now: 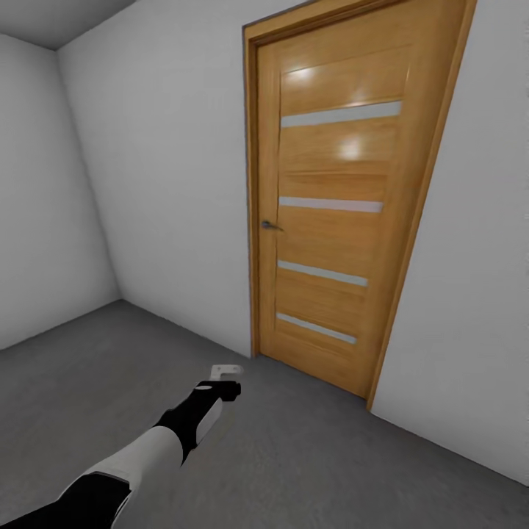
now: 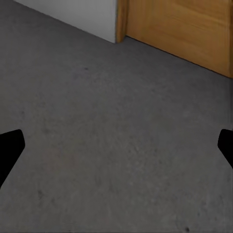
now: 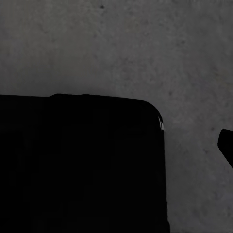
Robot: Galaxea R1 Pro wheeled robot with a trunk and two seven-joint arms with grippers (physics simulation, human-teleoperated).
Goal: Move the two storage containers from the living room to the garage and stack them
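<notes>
Left gripper (image 1: 234,376) held out low over the floor (image 1: 308,455), fingers wide apart in the wrist view, nothing between them. One dark fingertip (image 2: 9,145) at each edge of that view, bare floor in the gap. Left arm (image 1: 147,448) stretched forward and down, black at the wrist, white in the middle, black again near the shoulder. Right gripper: one dark fingertip (image 3: 225,145) at the edge of its own view, so cannot tell if loose or squeezed. Big black boxy shape (image 3: 82,165) with a rounded corner beside it. Floor dark grey, flat, rough and speckled like concrete. Ahead, a wooden door (image 1: 338,220), smooth and shiny, with four pale stripes across and a small dark handle (image 1: 270,225). Plain white walls (image 1: 162,162) around it. No writing anywhere.
</notes>
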